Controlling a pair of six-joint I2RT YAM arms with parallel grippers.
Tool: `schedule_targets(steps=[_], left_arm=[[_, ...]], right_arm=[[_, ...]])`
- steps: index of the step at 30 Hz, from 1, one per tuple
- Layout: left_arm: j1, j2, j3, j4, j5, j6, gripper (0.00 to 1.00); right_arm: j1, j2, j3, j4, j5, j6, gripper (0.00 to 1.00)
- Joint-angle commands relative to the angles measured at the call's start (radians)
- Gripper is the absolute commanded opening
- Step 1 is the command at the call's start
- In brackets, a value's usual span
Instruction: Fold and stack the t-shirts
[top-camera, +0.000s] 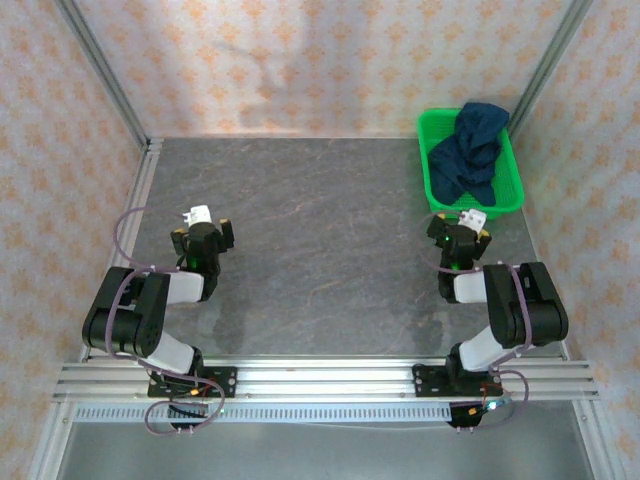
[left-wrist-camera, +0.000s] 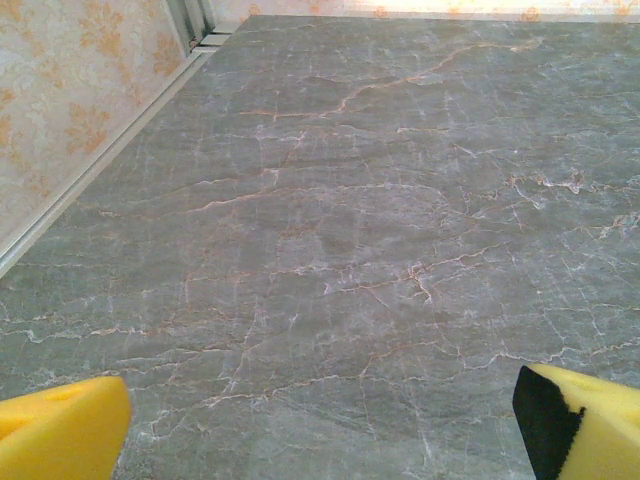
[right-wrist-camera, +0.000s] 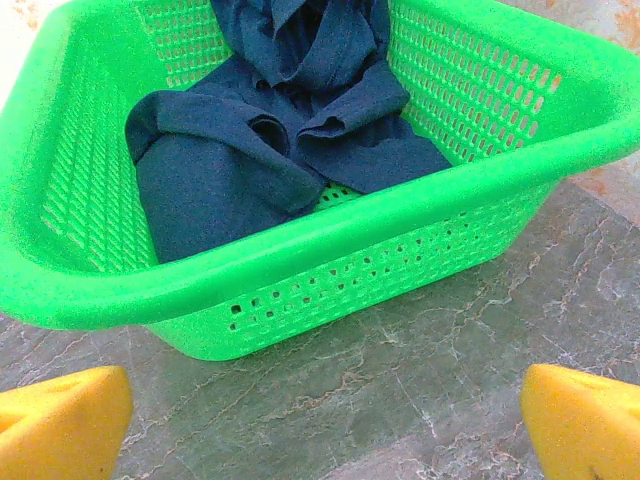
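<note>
Both arms released, jaws spread wide.
The left gripper (left-wrist-camera: 320, 428) hangs over the grey marble table (left-wrist-camera: 350, 220). The right gripper (right-wrist-camera: 320, 422) faces the green basket (right-wrist-camera: 330, 240) at the far right. Inside it the navy t-shirt (right-wrist-camera: 270, 130) lies crumpled, its front lost in folds and its top cut off.

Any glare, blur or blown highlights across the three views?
Top external: even light, faint shadows on table, shirt sharp. Left wrist: far table edge washed out, near pads soft. Right wrist: basket green oversaturated, shirt folds clear.
</note>
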Motion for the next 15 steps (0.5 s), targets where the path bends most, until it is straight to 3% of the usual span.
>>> schedule_targets(steps=[1,3,5,7,11,15], left_arm=[[-0.011,-0.067,0.032,-0.041,-0.024,0.017,1.0],[-0.022,-0.163,0.094,-0.213,-0.034,0.029,1.0],[-0.024,-0.297,0.109,-0.324,-0.02,-0.006,1.0],[-0.028,-0.416,0.154,-0.499,0.034,-0.058,1.0],[-0.059,-0.565,0.324,-0.9,0.069,-0.232,1.0],[-0.078,-0.575,0.497,-1.209,0.183,-0.398,1.0]], right_arm=[[0.015,-0.058,0.017,-0.061,-0.023,-0.037,0.99],[0.054,-0.204,0.077,-0.32,0.007,-0.036,0.99],[0.064,-0.33,0.182,-0.68,-0.027,0.058,0.99],[0.088,-0.418,0.259,-0.922,-0.053,0.139,0.99],[0.152,-0.586,0.33,-1.187,-0.184,0.275,0.99],[0.167,-0.648,0.443,-1.393,-0.322,0.407,0.99]])
